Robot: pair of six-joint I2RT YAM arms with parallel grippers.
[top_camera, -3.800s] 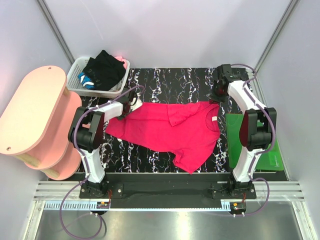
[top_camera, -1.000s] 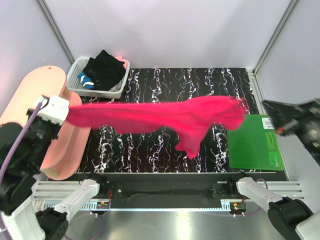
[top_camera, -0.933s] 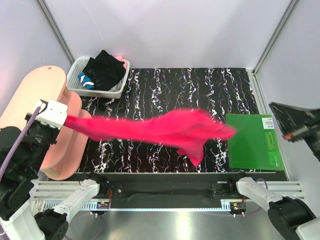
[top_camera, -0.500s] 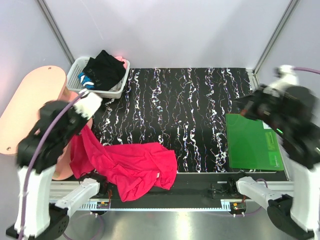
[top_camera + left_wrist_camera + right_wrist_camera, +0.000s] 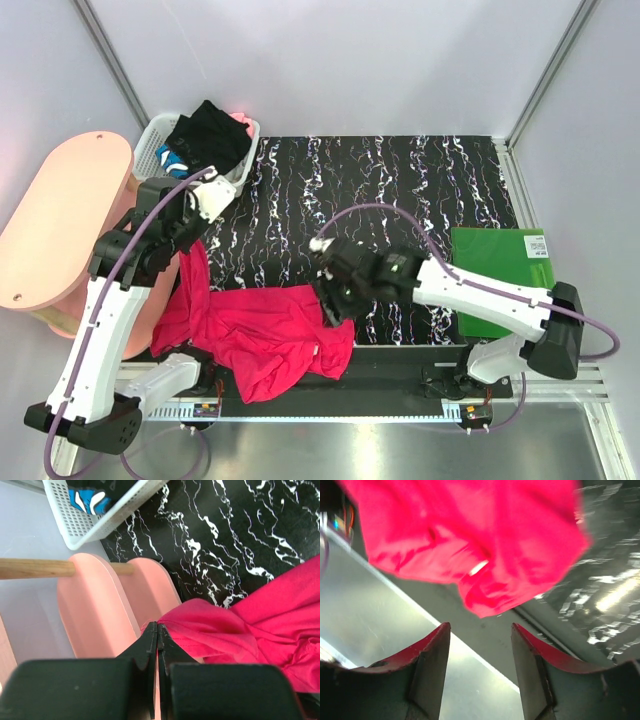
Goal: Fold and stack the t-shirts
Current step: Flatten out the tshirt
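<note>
The red t-shirt [image 5: 262,338] lies in a crumpled heap at the worktop's [image 5: 400,190] near left corner. Part of it spills over the worktop's near edge, and one end is drawn up in a strip off the worktop's left side.

The left claw [image 5: 190,238] is raised above the worktop's left edge and holds the top of that strip. In the left wrist view the left claw [image 5: 157,628] has its two black fingers pressed flat together, pinching a fold of the red t-shirt [image 5: 280,615] at their tips.

The right arm reaches low across the worktop from its right side. The right claw [image 5: 329,303] sits over the right edge of the heap, close to the worktop's near edge. In the right wrist view the right claw [image 5: 480,628] has its jaws spread apart with nothing between them. The red t-shirt [image 5: 470,535] lies beyond the fingertips, blurred, with a small pale label showing on it.

The black t-shirt [image 5: 210,135] is bundled in the white basket [image 5: 240,180] at the worktop's far left corner, with a bit of blue and white cloth beside it. The green mat [image 5: 500,290] lies flat at the worktop's right edge. A pink stand [image 5: 60,220] is set just off the worktop's left side
</note>
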